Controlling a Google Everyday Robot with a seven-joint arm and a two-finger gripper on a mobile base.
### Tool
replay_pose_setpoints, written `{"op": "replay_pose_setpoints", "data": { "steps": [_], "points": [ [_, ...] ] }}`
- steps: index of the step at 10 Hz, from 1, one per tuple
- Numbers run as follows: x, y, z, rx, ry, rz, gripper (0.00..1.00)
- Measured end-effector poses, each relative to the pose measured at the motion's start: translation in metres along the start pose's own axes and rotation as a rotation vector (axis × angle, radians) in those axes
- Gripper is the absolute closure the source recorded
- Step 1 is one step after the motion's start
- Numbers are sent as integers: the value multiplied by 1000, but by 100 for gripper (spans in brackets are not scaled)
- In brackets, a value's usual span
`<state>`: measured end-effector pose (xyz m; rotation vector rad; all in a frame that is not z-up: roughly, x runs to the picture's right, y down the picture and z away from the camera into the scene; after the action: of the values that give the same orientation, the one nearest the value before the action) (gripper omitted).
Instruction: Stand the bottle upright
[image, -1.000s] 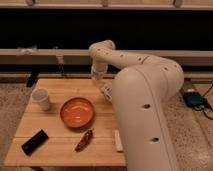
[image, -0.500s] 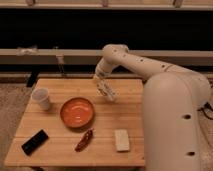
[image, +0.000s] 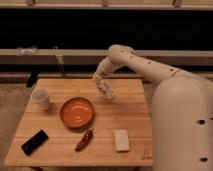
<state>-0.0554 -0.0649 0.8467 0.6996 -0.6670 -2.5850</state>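
Hand (image: 102, 85) clenched on the bottle (image: 107, 92), which hangs tilted above the rear middle of the worktop (image: 131, 107), near the back edge; bare wood runs from there to the right edge. Orange bowl (image: 77, 112), front-left of the bottle, shows only its own inside; what the white cup (image: 41, 98) holds cannot be told.
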Motion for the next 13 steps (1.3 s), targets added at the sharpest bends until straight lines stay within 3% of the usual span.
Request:
{"op": "replay_pose_setpoints", "data": {
  "steps": [8, 13],
  "points": [
    [-9, 4, -3, -11, 145, 46, 100],
    [-26, 7, -12, -55, 220, 115, 100]
  ]
}}
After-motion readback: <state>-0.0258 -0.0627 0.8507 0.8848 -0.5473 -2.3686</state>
